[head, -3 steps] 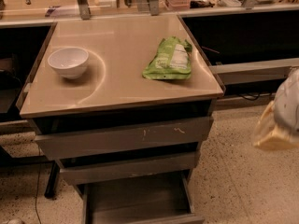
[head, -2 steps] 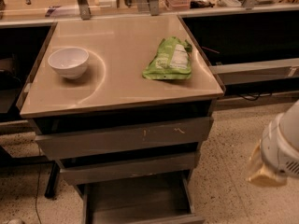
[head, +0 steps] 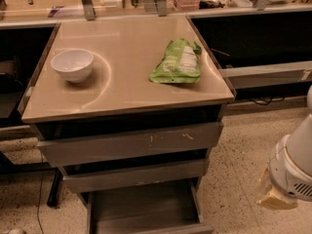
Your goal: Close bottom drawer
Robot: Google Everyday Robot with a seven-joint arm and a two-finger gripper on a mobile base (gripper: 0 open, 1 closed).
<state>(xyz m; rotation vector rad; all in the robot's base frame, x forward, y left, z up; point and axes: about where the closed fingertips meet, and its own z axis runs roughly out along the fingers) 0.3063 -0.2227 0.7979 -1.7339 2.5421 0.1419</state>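
The bottom drawer (head: 141, 207) stands pulled out under the table (head: 126, 89), the gripper (head: 274, 200) low to its right, well apart; whether it is spread or closed, I cannot tell.

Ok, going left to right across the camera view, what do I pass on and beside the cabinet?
White bowl → green snack bag → gripper, low at the right edge beside the cabinet. The open bottom drawer overlaps the bag's span, so it is left out of the order.

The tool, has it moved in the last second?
Yes. The tool dropped from beside the top drawer front to level with the open bottom drawer.
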